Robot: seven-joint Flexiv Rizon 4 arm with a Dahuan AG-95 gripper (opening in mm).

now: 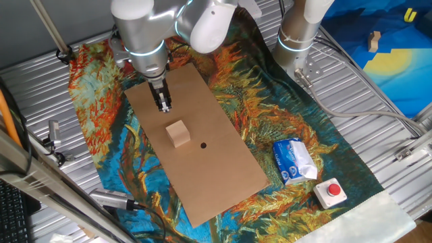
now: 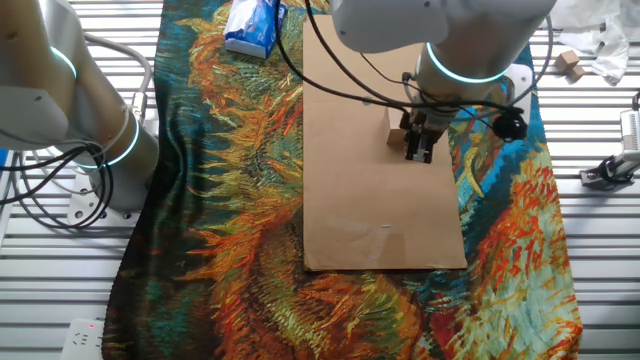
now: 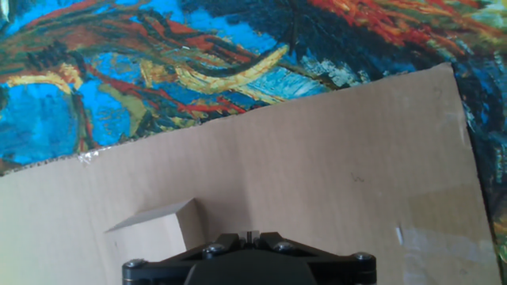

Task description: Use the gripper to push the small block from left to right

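The small block (image 1: 177,133) is a light-tan wooden cube lying on the brown board (image 1: 223,162). My gripper (image 1: 164,103) hangs over the board a short way behind the block, with its narrow black fingers pressed together. In the other fixed view my gripper (image 2: 419,148) stands right beside the block (image 2: 396,136), which is partly hidden by it. In the hand view the block (image 3: 154,233) lies at the lower left, next to the gripper's black body (image 3: 249,261).
The board lies on a colourful painted cloth (image 1: 297,115). A blue-and-white packet (image 1: 294,160) and a red-button box (image 1: 331,192) sit at the cloth's right. A second upright arm (image 1: 300,34) stands at the back. A small dark dot (image 1: 203,144) marks the board.
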